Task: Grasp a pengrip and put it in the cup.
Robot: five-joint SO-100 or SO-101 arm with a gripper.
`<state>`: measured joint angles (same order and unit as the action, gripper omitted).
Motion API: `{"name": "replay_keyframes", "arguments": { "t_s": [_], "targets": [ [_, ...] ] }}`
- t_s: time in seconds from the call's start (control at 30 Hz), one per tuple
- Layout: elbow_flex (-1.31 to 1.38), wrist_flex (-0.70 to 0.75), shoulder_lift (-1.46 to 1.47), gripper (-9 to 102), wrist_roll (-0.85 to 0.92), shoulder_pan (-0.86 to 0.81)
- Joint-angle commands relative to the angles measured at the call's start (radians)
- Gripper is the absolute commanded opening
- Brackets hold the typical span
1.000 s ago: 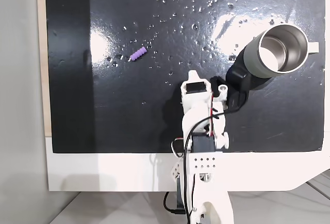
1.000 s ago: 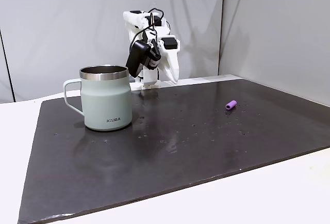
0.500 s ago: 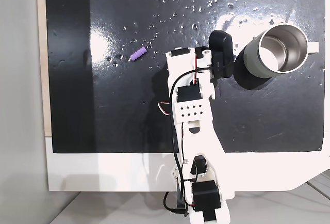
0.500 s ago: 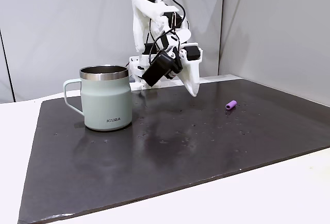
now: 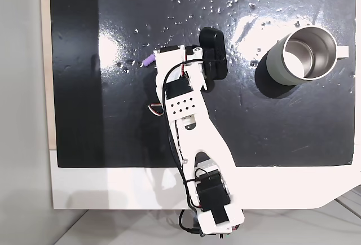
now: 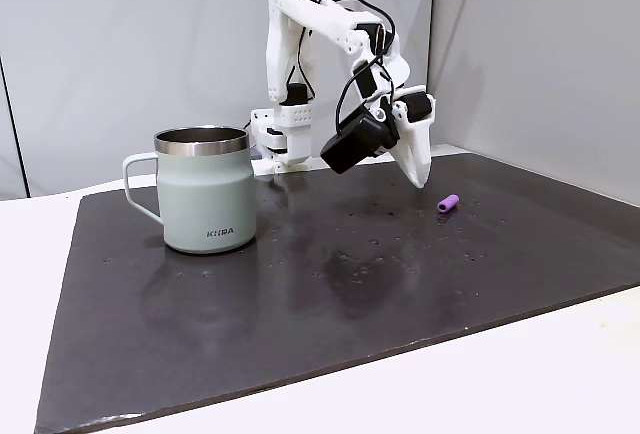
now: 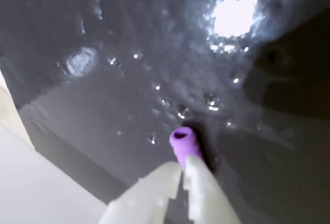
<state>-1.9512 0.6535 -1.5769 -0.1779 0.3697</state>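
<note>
Gripper above the dark mat, fingers pressed nearly together, holding nothing — tips just short of the pengrip. Pengrip lies flat on mat, well apart from cup.

Black mat — bearing cup and pengrip.

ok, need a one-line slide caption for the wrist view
Wrist view: the hand, fingers nearly together, points at the purple pengrip lying on the glossy black mat.
</note>
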Motion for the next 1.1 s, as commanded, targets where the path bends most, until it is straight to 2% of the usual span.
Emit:
{"name": "replay_keyframes", "arguments": {
  "t_s": [0.0,0.27,0.67,1.07],
  "targets": [
    [0.071,0.009,0.015,4,-0.020,0.023],
    [0.120,0.014,0.067,13,-0.049,0.084],
    [0.160,0.028,0.152,19,-0.054,0.195],
    [0.273,0.164,0.255,19,-0.100,0.173]
  ]
}}
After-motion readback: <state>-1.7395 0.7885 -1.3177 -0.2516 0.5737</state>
